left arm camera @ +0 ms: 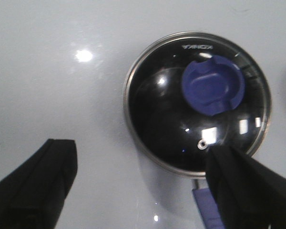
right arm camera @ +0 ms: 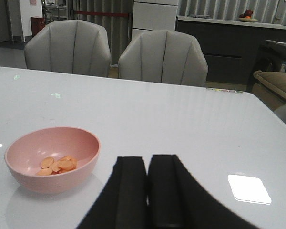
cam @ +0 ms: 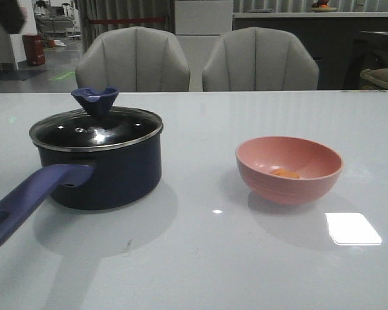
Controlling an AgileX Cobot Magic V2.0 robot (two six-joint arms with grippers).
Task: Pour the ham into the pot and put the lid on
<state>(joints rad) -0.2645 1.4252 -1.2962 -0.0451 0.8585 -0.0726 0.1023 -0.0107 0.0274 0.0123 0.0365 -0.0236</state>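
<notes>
We are at the start: the lid (left arm camera: pixel 196 102) sits on the pot (cam: pixel 107 175) just ahead of our open left claw (left arm camera: pixel 133 186). Right claw (right arm camera: pixel 148 191) is closed, empty; ham (right arm camera: pixel 57 164) lies in the bowl (right arm camera: pixel 52 160) nearby. Next we lift the lid by its knob (left arm camera: pixel 210 85).

A broad bare strip of worktop (cam: pixel 207 258) lies between the pot (cam: pixel 103 174) and the pink bowl (cam: pixel 289 169), which stand well apart. The lid (cam: pixel 97 128) closes the pot's mouth, and its handle (cam: pixel 26 203) juts toward the near edge. The bowl's mouth is unobstructed from above.
</notes>
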